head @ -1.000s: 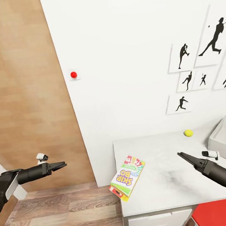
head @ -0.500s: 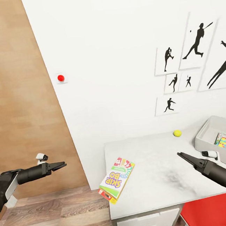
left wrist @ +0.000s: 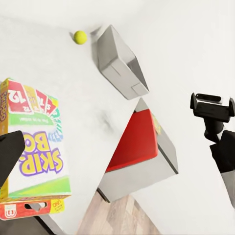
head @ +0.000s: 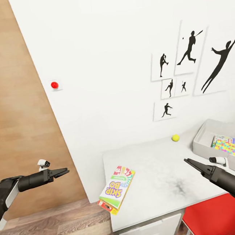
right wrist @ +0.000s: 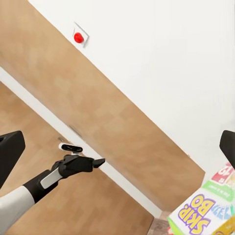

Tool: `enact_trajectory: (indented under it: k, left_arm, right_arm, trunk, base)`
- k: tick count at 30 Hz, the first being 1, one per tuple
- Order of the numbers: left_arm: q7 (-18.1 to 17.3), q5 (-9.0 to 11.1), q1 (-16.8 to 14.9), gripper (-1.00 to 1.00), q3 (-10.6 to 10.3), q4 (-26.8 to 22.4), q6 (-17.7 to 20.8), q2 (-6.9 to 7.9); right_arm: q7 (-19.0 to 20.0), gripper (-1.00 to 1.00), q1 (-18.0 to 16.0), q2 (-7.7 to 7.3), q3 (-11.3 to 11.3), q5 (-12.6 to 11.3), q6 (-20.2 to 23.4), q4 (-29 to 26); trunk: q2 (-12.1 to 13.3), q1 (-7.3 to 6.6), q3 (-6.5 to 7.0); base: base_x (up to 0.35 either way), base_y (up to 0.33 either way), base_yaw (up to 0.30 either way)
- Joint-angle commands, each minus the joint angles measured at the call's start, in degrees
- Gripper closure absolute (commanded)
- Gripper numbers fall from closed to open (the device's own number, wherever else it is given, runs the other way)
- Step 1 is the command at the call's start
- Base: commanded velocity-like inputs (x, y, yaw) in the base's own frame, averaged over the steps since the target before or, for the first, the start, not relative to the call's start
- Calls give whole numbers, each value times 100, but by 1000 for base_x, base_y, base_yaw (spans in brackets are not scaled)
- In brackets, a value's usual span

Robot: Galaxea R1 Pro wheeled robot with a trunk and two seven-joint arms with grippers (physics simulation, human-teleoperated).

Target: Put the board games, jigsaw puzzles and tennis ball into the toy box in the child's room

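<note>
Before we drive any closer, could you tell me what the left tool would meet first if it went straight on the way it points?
Probably the Skip-Bo board game, which overhangs the table edge. The left tool points toward it, though depth is uncertain.

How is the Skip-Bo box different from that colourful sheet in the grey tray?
The Skip-Bo box lies out on the table, hanging over its edge; the puzzle sheet lies inside the toy box. The Skip-Bo box is a thick carton, mostly white with a green edge and printed lettering; the puzzle sheet looks thin, covered in small multicoloured patches. Both are flat, rectangular and brightly coloured, and neither claw touches them.
</note>
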Motion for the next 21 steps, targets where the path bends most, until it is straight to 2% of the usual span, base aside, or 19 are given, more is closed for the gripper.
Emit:
enact_trajectory:
  k: [1, 12, 21]
  left_arm:
    - [-13, 34, -6, -100, -33, 2, 70, 8]
    - [132, 32, -8, -100, -21, 4, 241, 8]
    - [714, 53, -15, -100, -18, 11, 496, -2]
  right_arm:
    - [2, -100, -5, -1, -4, -15, 31, 0]
    - [-41, -100, -5, 5, -1, -15, 17, -2]
    - [-49, -100, -5, 5, -1, -13, 13, -14]
  trunk:
    - [-8, 2, -7]
    - [-449, 244, -199]
    - [-810, 441, -361]
  base:
    - [0, 4, -62]
    - [0, 1, -13]
    - [0, 0, 0]
